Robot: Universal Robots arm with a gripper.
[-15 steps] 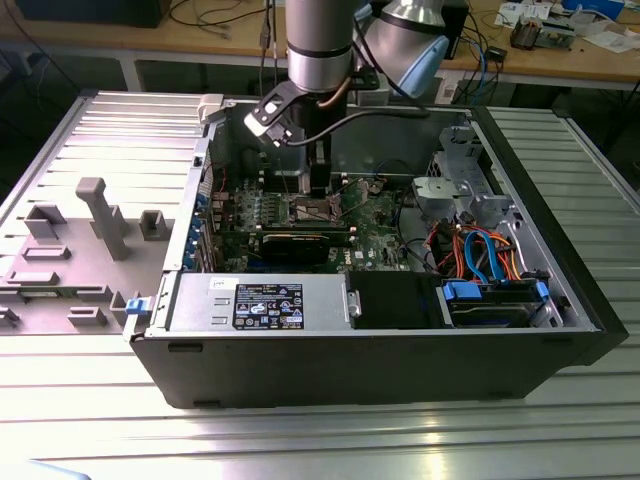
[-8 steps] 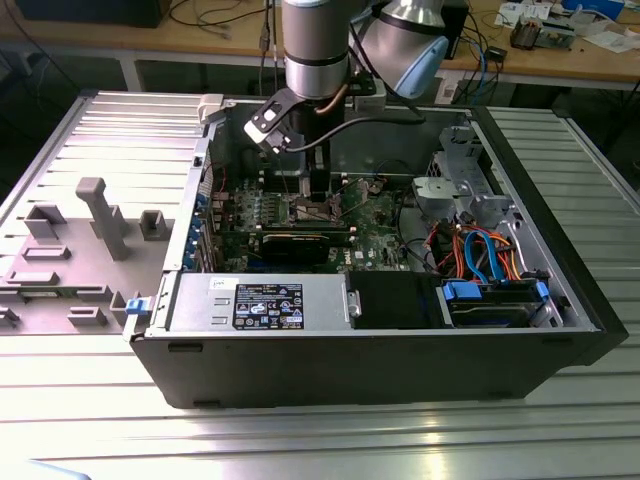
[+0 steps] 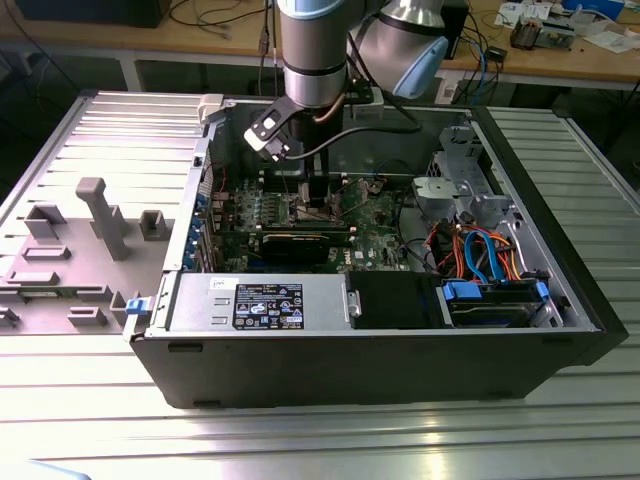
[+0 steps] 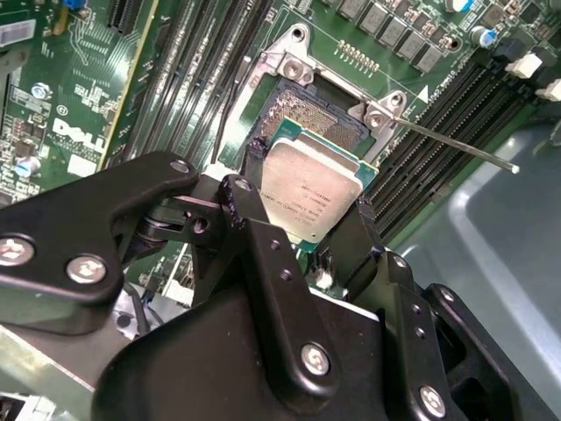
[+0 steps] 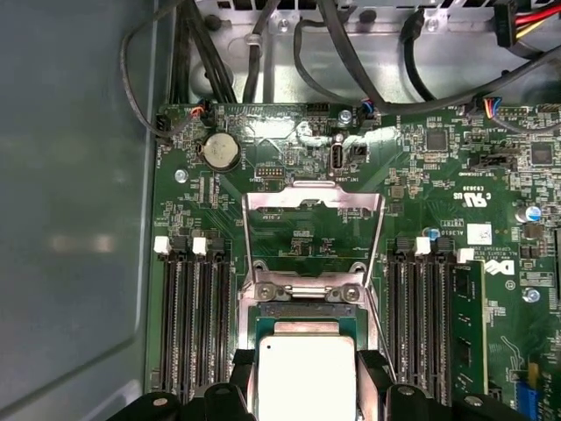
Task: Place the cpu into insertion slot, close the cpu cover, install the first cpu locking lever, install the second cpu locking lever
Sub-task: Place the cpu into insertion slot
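Note:
My gripper (image 4: 311,189) is shut on the cpu (image 4: 308,195), a flat square chip with a silver-grey top, pinched at two opposite edges by the black fingers (image 4: 254,162). The cpu hangs close over the insertion slot (image 4: 307,114), shifted partly off it, so the slot's pin field shows. In the first wrist view the cpu (image 5: 304,379) sits between the fingertips at the slot's edge. The cpu cover (image 5: 313,202), a silver frame plate, is swung open past the slot. A thin locking lever (image 4: 456,145) sticks out free beside the slot. In the exterior view my gripper (image 3: 312,197) is down inside the open computer case.
Long memory slots (image 5: 188,324) flank the slot on both sides. A long black card (image 3: 300,243), the power supply (image 3: 260,300), a drive bay with blue parts (image 3: 495,300) and cable bundles (image 3: 470,245) crowd the case. A grey fixture plate (image 3: 90,230) lies at the exterior view's left.

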